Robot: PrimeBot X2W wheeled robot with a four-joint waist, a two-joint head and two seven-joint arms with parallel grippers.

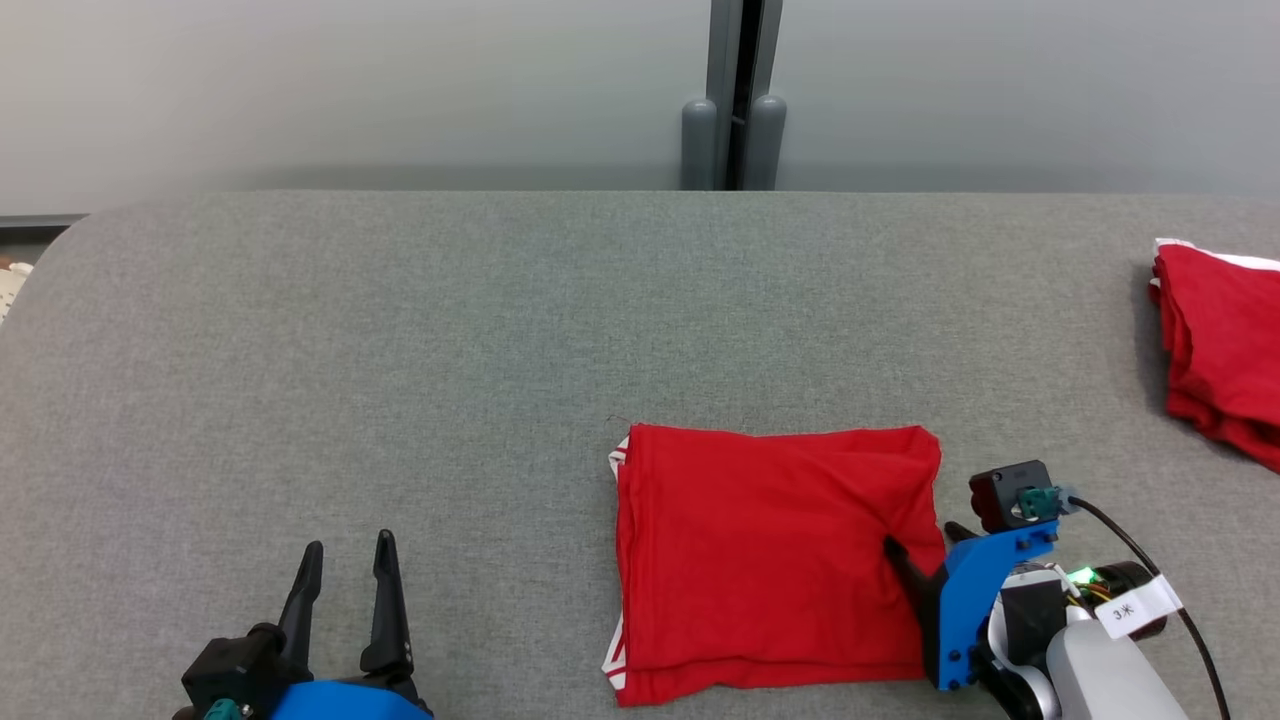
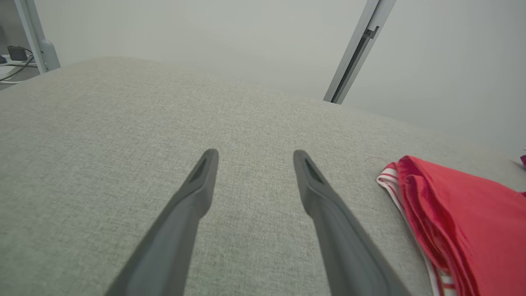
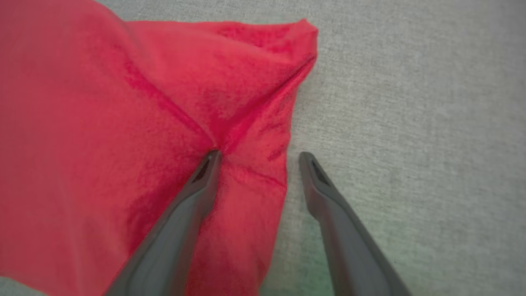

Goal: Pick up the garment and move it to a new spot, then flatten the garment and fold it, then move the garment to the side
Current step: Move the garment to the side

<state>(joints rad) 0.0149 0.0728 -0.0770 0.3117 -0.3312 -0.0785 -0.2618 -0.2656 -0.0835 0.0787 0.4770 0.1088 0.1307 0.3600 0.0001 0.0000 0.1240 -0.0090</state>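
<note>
While the right gripper (image 1: 920,535) stands wide open astride the right edge of the garment (image 1: 770,560), one finger dents the cloth into radiating creases and the other sits just beside it over the grey table (image 1: 450,330). The garment is a red folded rectangle, near and right of centre, with white-striped trim at its left edge. The left gripper (image 1: 350,545), equally wide, points far at the near left.
</note>
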